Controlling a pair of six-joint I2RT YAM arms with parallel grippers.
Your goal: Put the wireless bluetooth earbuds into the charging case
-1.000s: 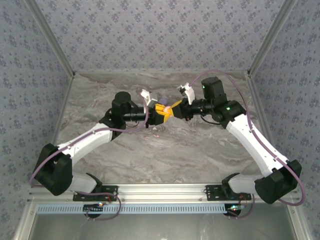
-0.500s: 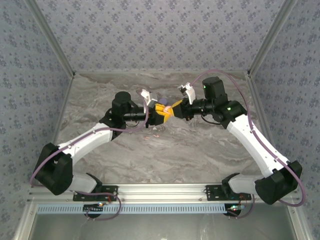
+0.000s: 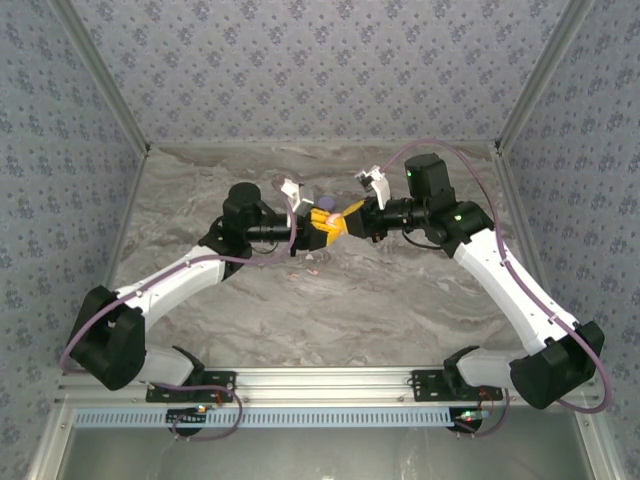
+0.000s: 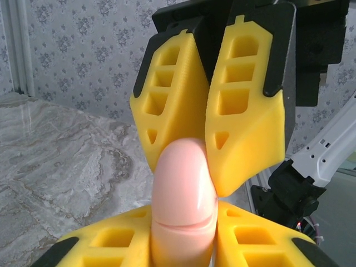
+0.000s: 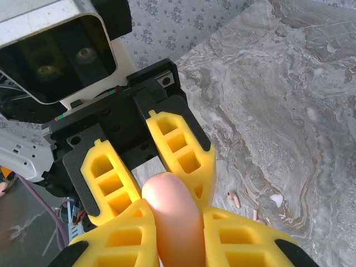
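Observation:
The charging case (image 4: 183,189) is a smooth pale pink capsule with its lid seam closed, held in the air between both arms. My left gripper (image 4: 183,236) is shut on its lower end. From the opposite side, my right gripper (image 5: 178,231) is shut on the other end. In the top view the two grippers, left (image 3: 318,229) and right (image 3: 346,220), meet tip to tip above the table's middle. Two tiny pale pink earbuds (image 5: 232,198) lie on the marble below, one beside the other (image 5: 255,214).
A small white scrap (image 5: 277,199) lies near the earbuds. A purple object (image 3: 322,203) sits just behind the grippers. Patterned walls enclose the marble table (image 3: 400,300) on three sides, with an aluminium rail along the near edge.

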